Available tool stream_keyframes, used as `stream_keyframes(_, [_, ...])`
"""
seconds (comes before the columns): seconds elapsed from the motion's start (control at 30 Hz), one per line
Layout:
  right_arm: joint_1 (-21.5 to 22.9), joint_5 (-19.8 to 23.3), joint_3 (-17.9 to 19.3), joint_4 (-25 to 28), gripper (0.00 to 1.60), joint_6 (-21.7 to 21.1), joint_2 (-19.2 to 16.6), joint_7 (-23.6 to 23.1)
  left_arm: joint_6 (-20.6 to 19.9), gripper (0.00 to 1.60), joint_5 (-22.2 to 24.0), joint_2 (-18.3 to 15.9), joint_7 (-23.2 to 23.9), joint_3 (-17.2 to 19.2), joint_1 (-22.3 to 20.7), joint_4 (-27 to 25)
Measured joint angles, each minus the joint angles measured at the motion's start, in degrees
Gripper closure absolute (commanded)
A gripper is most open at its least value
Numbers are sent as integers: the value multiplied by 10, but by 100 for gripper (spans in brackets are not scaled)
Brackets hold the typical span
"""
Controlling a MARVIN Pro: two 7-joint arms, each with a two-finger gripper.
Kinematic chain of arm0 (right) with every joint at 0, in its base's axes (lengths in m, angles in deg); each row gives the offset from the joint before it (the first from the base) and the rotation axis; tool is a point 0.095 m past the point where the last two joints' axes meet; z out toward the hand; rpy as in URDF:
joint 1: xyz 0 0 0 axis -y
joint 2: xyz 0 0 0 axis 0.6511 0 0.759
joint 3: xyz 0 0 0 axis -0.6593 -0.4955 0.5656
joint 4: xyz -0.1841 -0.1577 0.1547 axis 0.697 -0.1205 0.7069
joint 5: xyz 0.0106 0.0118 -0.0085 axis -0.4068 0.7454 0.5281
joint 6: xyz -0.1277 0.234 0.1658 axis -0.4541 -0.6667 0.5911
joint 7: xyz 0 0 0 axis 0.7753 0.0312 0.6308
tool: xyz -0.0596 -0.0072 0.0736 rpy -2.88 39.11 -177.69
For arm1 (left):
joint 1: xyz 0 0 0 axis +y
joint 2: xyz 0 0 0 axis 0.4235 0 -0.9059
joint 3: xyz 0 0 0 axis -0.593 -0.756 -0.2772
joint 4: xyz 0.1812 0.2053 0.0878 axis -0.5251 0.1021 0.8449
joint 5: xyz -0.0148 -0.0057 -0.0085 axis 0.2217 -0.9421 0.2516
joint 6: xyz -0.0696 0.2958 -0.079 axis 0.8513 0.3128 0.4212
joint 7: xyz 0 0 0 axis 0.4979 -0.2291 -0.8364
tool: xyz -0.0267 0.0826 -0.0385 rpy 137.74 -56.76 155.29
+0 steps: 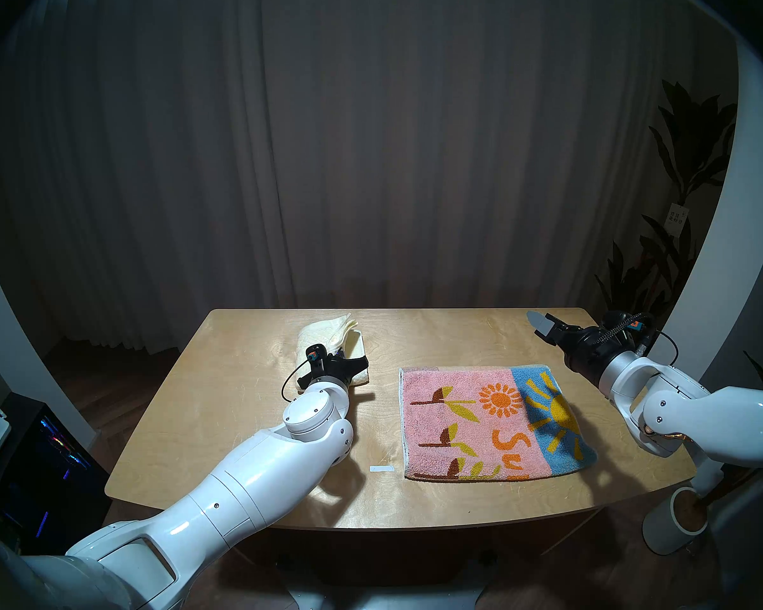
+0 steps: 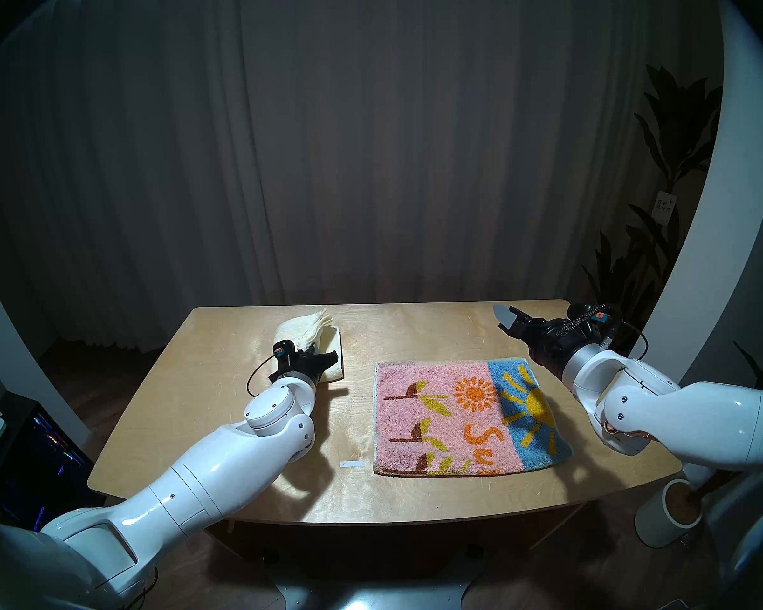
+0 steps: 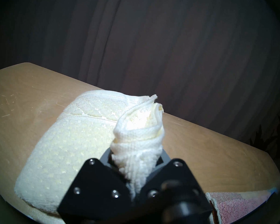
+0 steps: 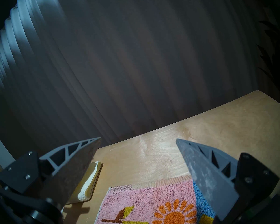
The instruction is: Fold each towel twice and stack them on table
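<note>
- Plywood table [image 1: 221, 420], light, rounded corners; a small white tape mark [image 1: 382, 468] near the front edge.
- Cream towel [image 1: 322, 336] at the far left part of the table, folded; its upper layers are bunched and lifted, the lower layer lies flat on the wood.
- Left gripper [image 3: 136, 162] clamped tight on a gathered corner of the cream towel; the wrist view shows the cloth pinched between the fingers, rising in a twisted wad.
- Patterned towel [image 1: 490, 420], pink and blue with yellow sun, orange flower and orange letters, lies flat right of centre, apart from the cream towel. Its near right corner reaches close to the table's edge.
- Right gripper [image 4: 138, 147] hangs above the far right of the table, fingers [image 4: 81, 160] spread wide, nothing between them.
- Dark curtain [image 1: 371, 155] behind; potted plant [image 1: 679, 199] at far right.
</note>
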Motion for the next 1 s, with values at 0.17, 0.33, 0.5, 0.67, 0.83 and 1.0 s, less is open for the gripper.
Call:
stream_keyframes(0.17, [-1,3,2,-3,0,0,0,-5,-4,11,-9,4,-5,-12,-5,7])
stream_keyframes(0.33, [-2,5,3,-6,0,0,0,-8,-4,0,-11,7,-7,-15,-7,10])
stream_keyframes(0.5, [-2,5,4,-8,0,0,-1,-12,-3,0,-10,9,-8,-13,-8,6])
stream_keyframes(0.67, [-3,2,5,-10,0,-2,-1,-15,-2,0,-11,10,-5,-14,-6,-4])
stream_keyframes(0.83, [-3,-2,5,-13,0,-3,-1,-17,-1,0,-11,11,-2,-17,-4,-18])
stream_keyframes(1.0, [-3,-5,6,-16,0,-6,-1,-19,2,0,-7,13,6,-18,3,-34])
